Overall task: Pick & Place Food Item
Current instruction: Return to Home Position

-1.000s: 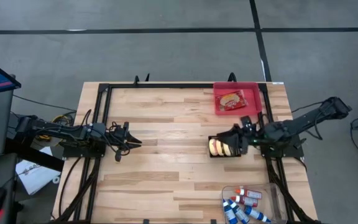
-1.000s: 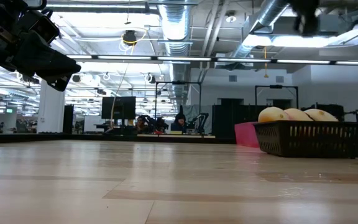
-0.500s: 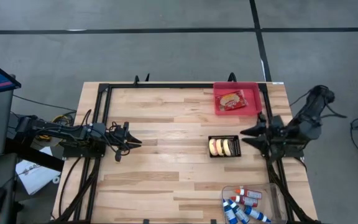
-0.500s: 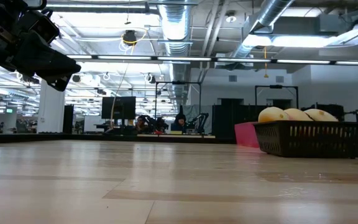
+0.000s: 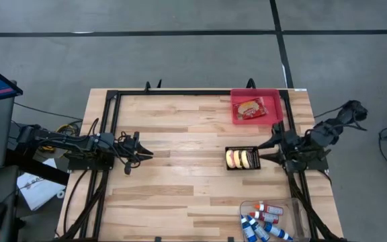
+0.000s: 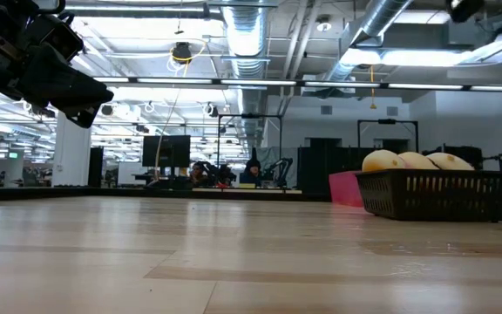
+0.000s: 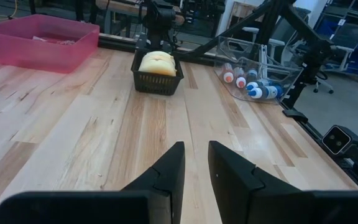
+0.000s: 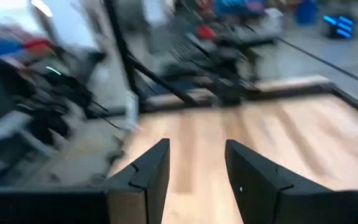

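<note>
**Right of centre on the wooden table: donuts in the black basket, both grippers empty**

High view. The black mesh basket (image 5: 242, 158) stands on the table (image 5: 180, 195) right of the frame's centre. It holds three pale donuts (image 5: 240, 159), set on edge side by side. In the low view their rounded tops rise above the basket rim at the right of the frame.

The right gripper (image 5: 267, 145) sits just right of the basket, near it but apart, with its arm folded over the table's right edge. In the right wrist view its two dark fingers (image 8: 148, 168) are parted with bare wood showing between them, and they hold nothing.

The left gripper (image 5: 146, 154) lies at the left-middle of the frame, well apart from the basket and pointing toward it. In the left wrist view its fingers (image 7: 169, 171) stand slightly apart with a narrow gap, nothing between them, and the basket is straight ahead across the table.

A pink tray (image 5: 274, 111) with a wrapped item lies at the upper right, just above the basket. A clear container (image 5: 294, 208) of small bottles sits at the lower right edge.
</note>
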Action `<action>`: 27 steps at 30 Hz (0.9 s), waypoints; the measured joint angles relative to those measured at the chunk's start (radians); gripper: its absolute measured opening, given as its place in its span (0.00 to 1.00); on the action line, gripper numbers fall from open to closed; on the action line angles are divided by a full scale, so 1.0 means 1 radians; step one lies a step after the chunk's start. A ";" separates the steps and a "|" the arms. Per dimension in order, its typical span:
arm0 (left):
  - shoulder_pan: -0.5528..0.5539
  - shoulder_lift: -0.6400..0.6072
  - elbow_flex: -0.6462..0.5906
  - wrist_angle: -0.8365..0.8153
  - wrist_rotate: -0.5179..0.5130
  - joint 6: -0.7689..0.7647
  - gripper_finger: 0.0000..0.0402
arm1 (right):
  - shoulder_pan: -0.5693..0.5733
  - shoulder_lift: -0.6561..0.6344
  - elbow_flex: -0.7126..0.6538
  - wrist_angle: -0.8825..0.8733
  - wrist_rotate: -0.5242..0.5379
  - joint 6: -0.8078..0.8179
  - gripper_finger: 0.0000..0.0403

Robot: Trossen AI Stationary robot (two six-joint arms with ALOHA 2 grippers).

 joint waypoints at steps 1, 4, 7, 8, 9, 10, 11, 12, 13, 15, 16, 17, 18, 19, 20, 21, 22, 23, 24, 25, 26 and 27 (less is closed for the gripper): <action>0.000 0.000 0.000 0.000 0.000 0.000 0.17 | -0.013 -0.042 -0.052 0.063 -0.043 -0.012 0.37; 0.000 0.000 0.000 0.001 0.000 0.000 0.17 | -0.053 -0.162 -0.228 0.283 -0.154 -0.033 0.37; 0.000 0.000 0.000 0.002 0.000 0.000 0.17 | -0.098 -0.255 -0.356 0.327 -0.194 -0.017 0.37; 0.000 0.000 0.000 0.002 0.000 0.000 0.17 | -0.111 -0.290 -0.386 0.339 -0.204 -0.014 0.37; 0.000 0.000 0.000 0.002 0.000 0.000 0.17 | -0.124 -0.327 -0.413 0.341 -0.212 -0.013 0.37; 0.000 0.000 0.000 0.002 0.000 0.000 0.17 | -0.138 -0.367 -0.436 0.344 -0.223 -0.012 0.37; 0.000 0.000 0.000 0.002 0.000 0.000 0.17 | -0.151 -0.401 -0.456 0.348 -0.237 -0.013 0.37; 0.000 0.000 0.000 0.002 0.000 0.000 0.17 | -0.164 -0.439 -0.475 0.334 -0.249 -0.017 0.37; 0.000 0.000 0.000 0.002 0.000 0.000 0.17 | -0.180 -0.472 -0.489 0.319 -0.264 -0.023 0.36; 0.000 0.000 0.000 0.003 0.000 0.000 0.17 | -0.212 -0.473 -0.509 0.332 -0.285 -0.042 0.36; 0.000 -0.001 0.000 0.004 0.000 0.000 0.17 | -0.231 -0.472 -0.522 0.336 -0.305 -0.045 0.36; 0.000 0.001 0.000 0.006 0.000 0.000 0.17 | -0.248 -0.472 -0.530 0.351 -0.330 -0.048 0.36; 0.000 0.001 0.000 0.006 0.000 0.000 0.17 | -0.266 -0.472 -0.540 0.363 -0.353 -0.056 0.35; 0.000 0.001 0.000 0.008 0.000 0.000 0.17 | -0.285 -0.472 -0.552 0.365 -0.370 -0.067 0.35; 0.000 0.001 0.000 0.011 0.000 0.000 0.17 | -0.306 -0.473 -0.567 0.359 -0.385 -0.072 0.35; 0.000 0.001 0.000 0.014 0.000 0.000 0.17 | -0.325 -0.473 -0.580 0.353 -0.407 -0.074 0.34; 0.000 0.001 0.000 0.015 0.000 0.000 0.17 | -0.348 -0.472 -0.590 0.358 -0.443 -0.075 0.34; 0.000 0.001 0.000 0.015 0.000 0.000 0.17 | -0.369 -0.473 -0.599 0.369 -0.482 -0.080 0.33; 0.000 0.001 0.000 0.016 0.000 0.000 0.17 | -0.389 -0.473 -0.612 0.380 -0.514 -0.085 0.33; 0.000 0.001 0.000 0.016 0.000 0.000 0.17 | -0.409 -0.473 -0.622 0.367 -0.539 -0.088 0.32; 0.000 0.001 0.000 0.015 0.000 0.000 0.17 | -0.427 -0.473 -0.623 0.339 -0.553 -0.091 0.32; 0.000 0.000 0.000 0.015 0.000 0.000 0.17 | -0.444 -0.473 -0.623 0.327 -0.561 -0.093 0.31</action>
